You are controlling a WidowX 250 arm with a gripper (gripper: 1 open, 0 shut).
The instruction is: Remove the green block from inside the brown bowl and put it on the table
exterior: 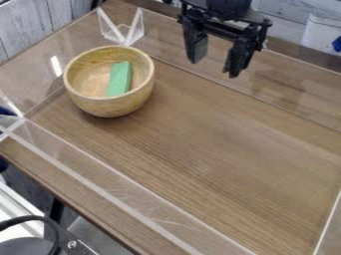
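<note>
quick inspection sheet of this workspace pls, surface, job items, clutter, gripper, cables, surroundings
surface: brown wood-grain table, edged with clear acrylic walls.
job's things: green block lies inside the brown bowl, leaning on the inner wall; the bowl stands near the table's far left corner.
clutter: nothing seen.
grippers: black gripper points down with jaws open, empty, hanging above the table to the right of the bowl and apart from it.
cables: one dark cable curls below the table's near left edge.
surroundings: pale planked wall behind; dark gear at the bottom left, too cut off to identify.
</note>
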